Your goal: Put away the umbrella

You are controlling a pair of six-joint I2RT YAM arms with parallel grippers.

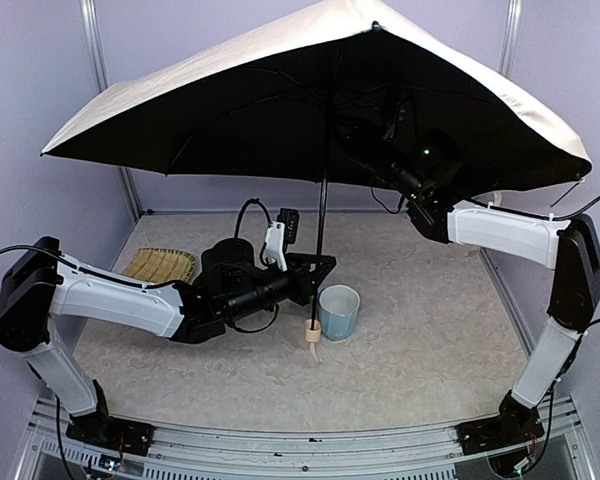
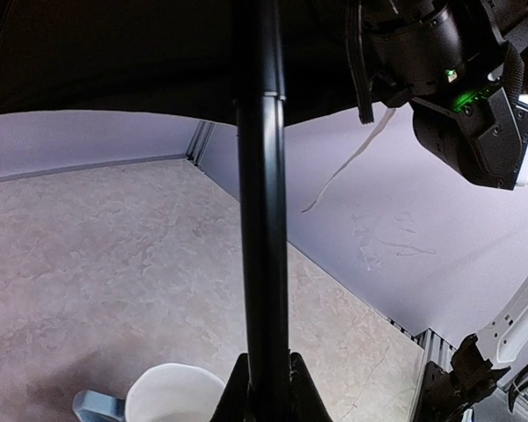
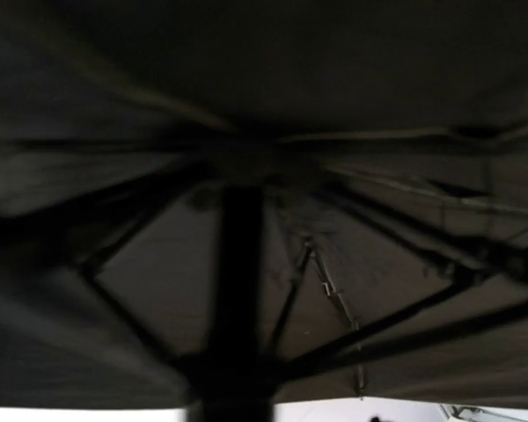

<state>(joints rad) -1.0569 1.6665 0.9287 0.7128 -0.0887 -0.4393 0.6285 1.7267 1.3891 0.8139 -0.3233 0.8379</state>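
Observation:
The umbrella (image 1: 280,60) stands open and upright over the table, cream outside and black inside. Its thin black shaft (image 1: 322,215) runs down to a small beige handle (image 1: 314,329) with a strap. My left gripper (image 1: 320,268) is shut on the lower shaft; in the left wrist view the fingers (image 2: 233,387) clamp the shaft (image 2: 262,220) from both sides. My right gripper (image 1: 342,130) reaches up under the canopy close to the shaft's upper part. The right wrist view shows only the dark shaft (image 3: 238,281) and ribs (image 3: 396,321); the right fingers cannot be made out.
A light-blue mug (image 1: 339,311) stands just right of the handle and shows in the left wrist view (image 2: 172,396). A woven yellow straw tray (image 1: 160,265) lies at the back left. Frame posts and purple walls ring the table. The right wrist (image 2: 449,70) hangs beside the shaft.

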